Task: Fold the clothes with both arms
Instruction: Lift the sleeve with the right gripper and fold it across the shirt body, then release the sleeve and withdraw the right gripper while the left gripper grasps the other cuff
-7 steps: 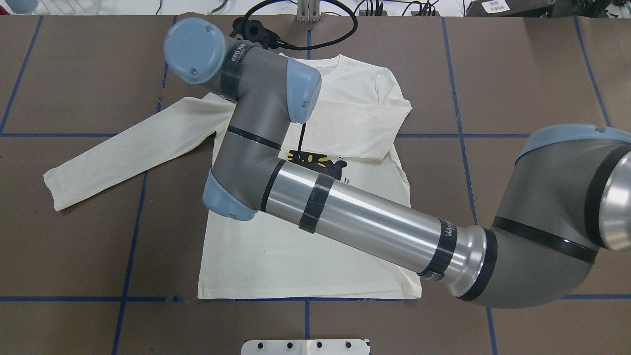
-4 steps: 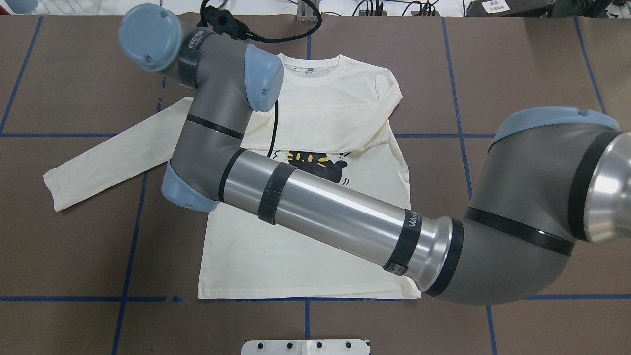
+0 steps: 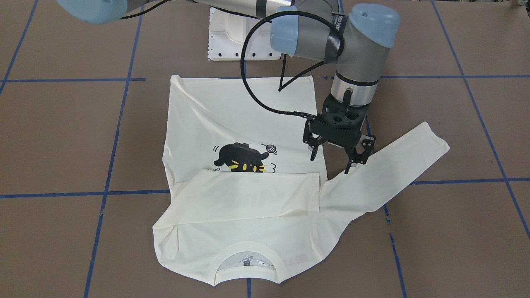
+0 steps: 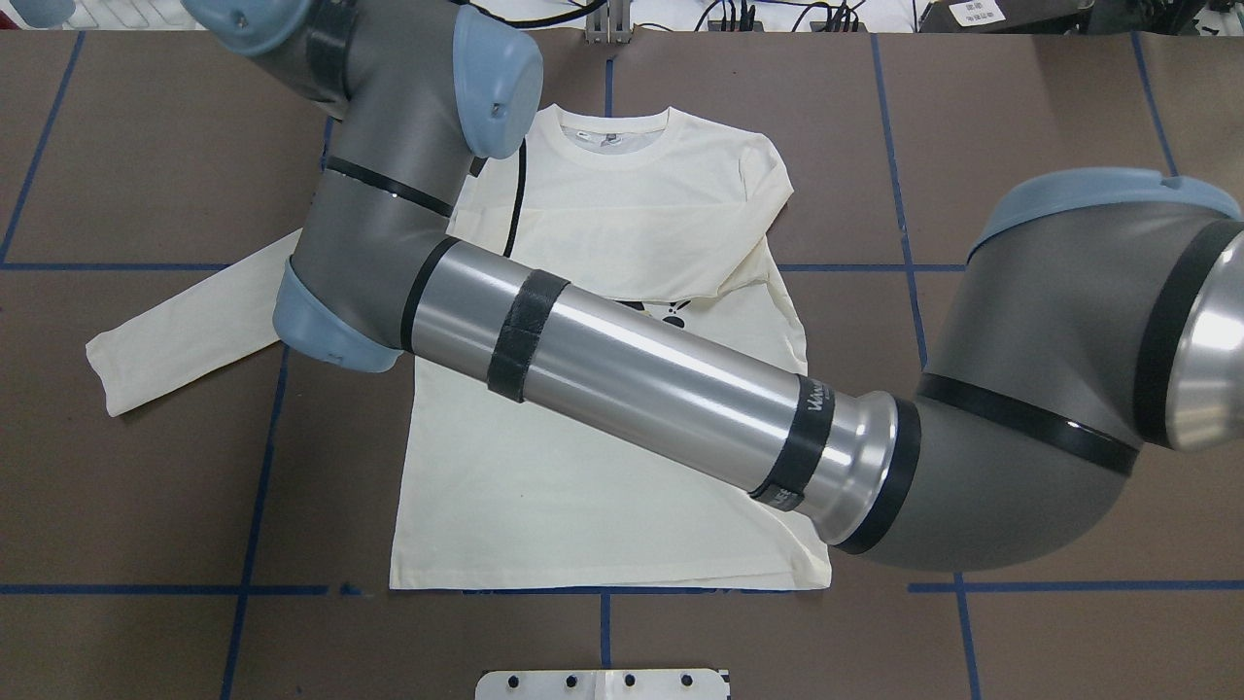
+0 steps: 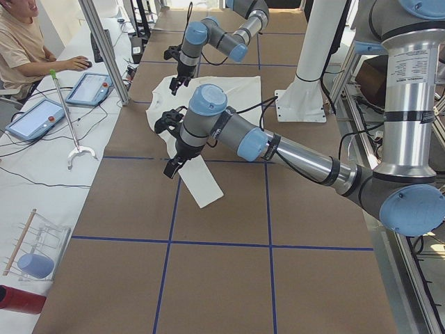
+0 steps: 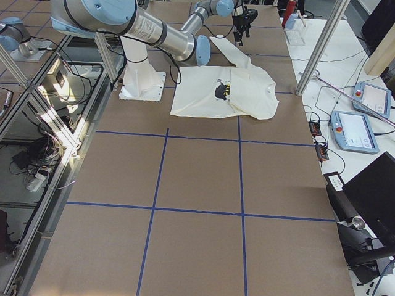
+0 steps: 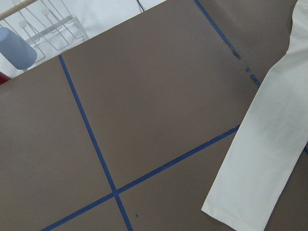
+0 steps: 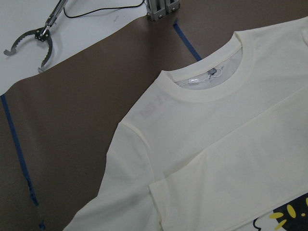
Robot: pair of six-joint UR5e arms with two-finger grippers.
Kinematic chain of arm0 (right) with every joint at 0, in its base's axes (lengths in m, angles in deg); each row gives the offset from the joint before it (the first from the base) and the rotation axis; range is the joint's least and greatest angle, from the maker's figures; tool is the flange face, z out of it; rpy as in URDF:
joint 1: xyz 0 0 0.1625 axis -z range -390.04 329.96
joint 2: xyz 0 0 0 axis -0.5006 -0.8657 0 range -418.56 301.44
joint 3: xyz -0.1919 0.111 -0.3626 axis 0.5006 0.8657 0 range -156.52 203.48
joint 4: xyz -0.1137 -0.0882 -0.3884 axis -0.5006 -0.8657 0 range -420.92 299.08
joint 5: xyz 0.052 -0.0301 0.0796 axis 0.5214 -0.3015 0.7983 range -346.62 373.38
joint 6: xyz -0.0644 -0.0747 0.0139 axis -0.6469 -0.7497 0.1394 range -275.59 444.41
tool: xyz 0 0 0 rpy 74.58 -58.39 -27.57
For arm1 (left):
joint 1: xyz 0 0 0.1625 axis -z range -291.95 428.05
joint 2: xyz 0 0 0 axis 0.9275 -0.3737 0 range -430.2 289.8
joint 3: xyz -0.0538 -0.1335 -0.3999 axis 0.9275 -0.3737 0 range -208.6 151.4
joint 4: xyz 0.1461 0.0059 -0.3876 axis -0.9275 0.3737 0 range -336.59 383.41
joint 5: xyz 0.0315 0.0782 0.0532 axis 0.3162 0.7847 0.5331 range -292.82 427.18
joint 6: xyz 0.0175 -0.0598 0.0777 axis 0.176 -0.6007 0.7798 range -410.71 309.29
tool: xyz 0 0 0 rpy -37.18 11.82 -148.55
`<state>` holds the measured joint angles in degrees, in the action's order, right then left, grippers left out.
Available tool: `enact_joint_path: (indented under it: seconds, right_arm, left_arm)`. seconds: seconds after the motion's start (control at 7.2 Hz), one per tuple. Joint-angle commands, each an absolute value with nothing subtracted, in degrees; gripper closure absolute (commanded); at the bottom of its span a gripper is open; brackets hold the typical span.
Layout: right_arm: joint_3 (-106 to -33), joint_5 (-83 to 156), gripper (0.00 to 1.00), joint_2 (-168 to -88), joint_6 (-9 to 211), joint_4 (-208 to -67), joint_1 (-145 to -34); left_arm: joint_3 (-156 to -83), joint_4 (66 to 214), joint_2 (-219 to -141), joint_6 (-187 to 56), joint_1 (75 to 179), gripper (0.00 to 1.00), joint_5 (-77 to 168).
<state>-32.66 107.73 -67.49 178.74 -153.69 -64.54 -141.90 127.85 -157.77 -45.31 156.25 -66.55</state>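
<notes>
The cream-white T-shirt (image 3: 232, 120) lies flat with its cat print (image 3: 240, 157) up and its collar (image 8: 207, 82) on the operators' side. Its right sleeve (image 3: 248, 194) is folded across the chest. Its left sleeve (image 4: 185, 331) stretches out sideways over the table. The right arm (image 4: 661, 389) reaches across the shirt. My right gripper (image 3: 330, 165) hangs open and empty high above the left shoulder. The left arm (image 5: 292, 149) shows only in the exterior left view. There its gripper (image 5: 167, 146) is raised near the left sleeve (image 7: 250, 173); I cannot tell whether it is open or shut.
The white pedestal base (image 4: 603, 685) stands at the table's near edge. Blue tape lines (image 3: 124, 78) cross the brown tabletop. A rack with a blue cup (image 5: 35, 250) and a grabber tool (image 5: 69, 139) lie on the white side table, where a person (image 5: 21, 49) sits at tablets.
The right arm's wrist has swung left, from over the chest to the left shoulder. The folded right sleeve has settled flatter. The forearm now covers most of the cat print.
</notes>
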Motion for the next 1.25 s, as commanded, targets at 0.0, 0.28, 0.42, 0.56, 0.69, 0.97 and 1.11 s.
enact_joint_path:
  seconds: [0.0, 0.28, 0.42, 0.56, 0.69, 0.97, 1.11]
  right_arm:
    - [-47.92, 116.43, 0.0, -79.86, 165.77, -159.7, -70.7]
    - [-58.37, 124.26, 0.0, -91.89, 151.02, -159.89, -77.82]
    - [-65.56, 127.78, 0.0, -100.31, 140.93, -159.88, -81.42]
    - [-73.21, 130.77, 0.0, -109.62, 132.31, -159.62, -85.02]
    - [-79.98, 133.33, 0.0, -119.2, 123.43, -159.19, -88.28]
    - [-87.76, 139.39, 0.0, -133.46, 107.6, -158.83, -95.75]
    - [-89.61, 141.77, 0.0, -139.97, 101.26, -156.65, -99.26]
  left_arm:
    - [-140.06, 135.81, -157.92, -50.75, 151.33, 0.0, -72.43]
    - [-140.75, 138.87, -157.41, -58.25, 143.58, 0.0, -69.43]
    - [-140.75, 140.9, -155.83, -58.44, 139.29, 0.0, -64.79]
    - [-140.66, 145.01, -152.16, -59.14, 135.42, 0.0, -59.95]
    - [-140.4, 148.96, -149.07, -61.5, 131.38, 0.0, -56.69]
    - [-137.0, 156.53, -145.97, -66.07, 123.55, 0.01, -48.87]
    - [-133.58, 159.61, -146.05, -66.61, 120.21, 0.03, -44.57]
